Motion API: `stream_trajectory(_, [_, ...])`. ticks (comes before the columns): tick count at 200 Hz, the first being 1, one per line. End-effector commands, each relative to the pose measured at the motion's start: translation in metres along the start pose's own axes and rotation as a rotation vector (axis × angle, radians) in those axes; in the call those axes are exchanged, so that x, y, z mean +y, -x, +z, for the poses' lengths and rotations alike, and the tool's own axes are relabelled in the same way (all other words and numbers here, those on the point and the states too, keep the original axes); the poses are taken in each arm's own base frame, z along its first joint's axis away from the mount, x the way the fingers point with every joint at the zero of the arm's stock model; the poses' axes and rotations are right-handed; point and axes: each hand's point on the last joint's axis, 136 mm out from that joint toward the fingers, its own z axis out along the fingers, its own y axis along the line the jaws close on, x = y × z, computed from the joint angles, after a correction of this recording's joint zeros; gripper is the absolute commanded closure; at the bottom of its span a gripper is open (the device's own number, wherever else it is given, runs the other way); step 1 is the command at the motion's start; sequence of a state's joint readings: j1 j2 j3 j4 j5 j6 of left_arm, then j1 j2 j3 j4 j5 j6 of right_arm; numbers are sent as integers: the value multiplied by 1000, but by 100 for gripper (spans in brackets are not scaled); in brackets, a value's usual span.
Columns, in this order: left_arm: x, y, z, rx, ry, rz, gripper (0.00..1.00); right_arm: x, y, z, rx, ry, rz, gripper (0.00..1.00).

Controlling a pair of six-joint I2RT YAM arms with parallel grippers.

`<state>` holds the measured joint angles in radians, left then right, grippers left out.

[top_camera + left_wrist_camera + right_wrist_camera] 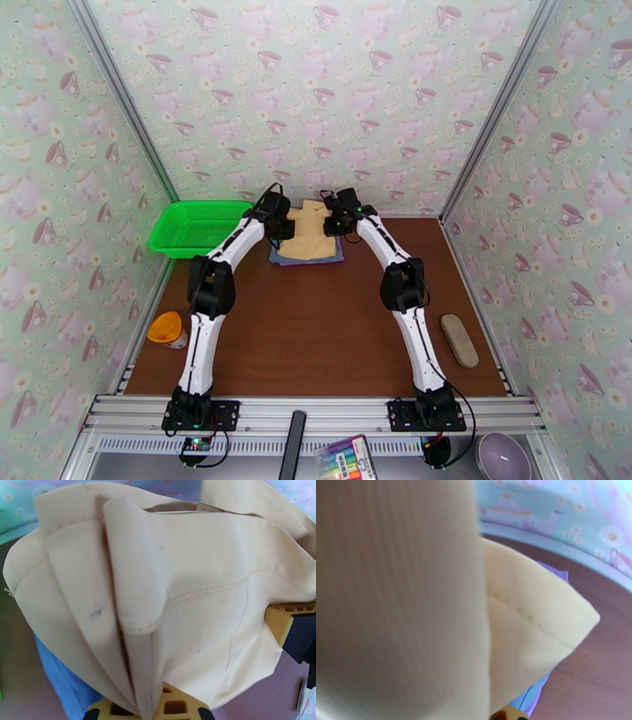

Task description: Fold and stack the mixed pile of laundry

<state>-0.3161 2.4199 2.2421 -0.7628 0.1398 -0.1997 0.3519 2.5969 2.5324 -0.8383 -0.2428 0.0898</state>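
At far table [316,339] edge: left tool [287,230], right tool [329,226] pinch tan shirt [309,235]; green basket [193,227] just left.

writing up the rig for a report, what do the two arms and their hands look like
Left arm and right arm: white links, black joints, black cables, black base plates. Left hand and right hand: black bodies, ochre plastic fingers with square holes.

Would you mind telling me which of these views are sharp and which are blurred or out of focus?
Top external: evenly lit and sharp throughout. Left wrist: the tan garment shows crisp stitching, with soft shading in its folds. Right wrist: the nearest fold is badly out of focus; its seamed corner is only slightly clearer.
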Motion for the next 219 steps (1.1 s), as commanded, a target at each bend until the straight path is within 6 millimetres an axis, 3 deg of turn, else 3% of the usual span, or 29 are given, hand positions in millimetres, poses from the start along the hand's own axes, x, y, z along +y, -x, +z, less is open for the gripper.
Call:
stream_trajectory(1, [47, -5, 12, 42, 127, -23, 91, -36, 15, 6, -68, -82, 66, 83])
stream_trajectory(13, [54, -8, 20, 48, 144, -31, 62, -38, 10, 15, -62, -84, 78, 70])
stream_trajectory(30, [60, -7, 25, 42, 154, -34, 40, -43, 6, 23, -60, -89, 95, 59])
stream_trajectory(48, [61, 1, 22, 14, 150, -22, 23, -45, 10, 21, -74, -93, 101, 49])
stream_trajectory(69, [52, 21, 4, -40, 122, 9, 15, -46, 21, 3, -100, -103, 99, 42])
stream_trajectory(97, [32, 57, -56, -160, 105, 79, 12, -48, 37, -49, -149, -152, 80, 31])
stream_trajectory(114, [19, 74, -112, -278, 110, 124, 10, -46, 39, -93, -206, -193, 54, 25])
stream_trajectory(119, [16, 77, -131, -319, 111, 134, 3, -46, 37, -107, -223, -207, 47, 24])
stream_trajectory(124, [14, 77, -148, -356, 112, 144, 3, -46, 35, -119, -237, -224, 43, 23])
stream_trajectory(125, [14, 76, -150, -359, 111, 147, 1, -44, 36, -132, -252, -230, 36, 22])
stream_trajectory(128, [13, 76, -162, -388, 114, 153, 0, -44, 34, -142, -264, -242, 30, 21])
stream_trajectory(131, [11, 77, -174, -417, 110, 161, 0, -45, 28, -144, -264, -253, 27, 21])
stream_trajectory(132, [11, 75, -176, -421, 110, 163, 0, -43, 32, -156, -284, -256, 23, 21])
stream_trajectory(135, [9, 74, -190, -454, 109, 172, 0, -45, 23, -157, -278, -268, 19, 20])
stream_trajectory(144, [8, 65, -220, -523, 101, 194, 0, -42, 18, -193, -334, -301, 0, 16])
stream_trajectory(146, [8, 62, -228, -541, 102, 199, 0, -41, 14, -199, -340, -308, -4, 5])
stream_trajectory(149, [10, 54, -233, -552, 109, 203, 0, -41, 8, -207, -352, -319, -9, 1])
stream_trajectory(154, [12, 47, -250, -601, 120, 208, 0, -41, -2, -222, -374, -334, -16, 0])
stream_trajectory(179, [59, -23, -291, -751, 242, 147, 0, -45, -66, -274, -487, -427, -14, 0])
stream_trajectory(202, [106, -102, -287, -805, 331, 82, 0, -62, -131, -295, -616, -534, 4, 0])
stream_trajectory(219, [130, -152, -273, -817, 398, 87, 0, -75, -171, -298, -705, -597, 3, 0])
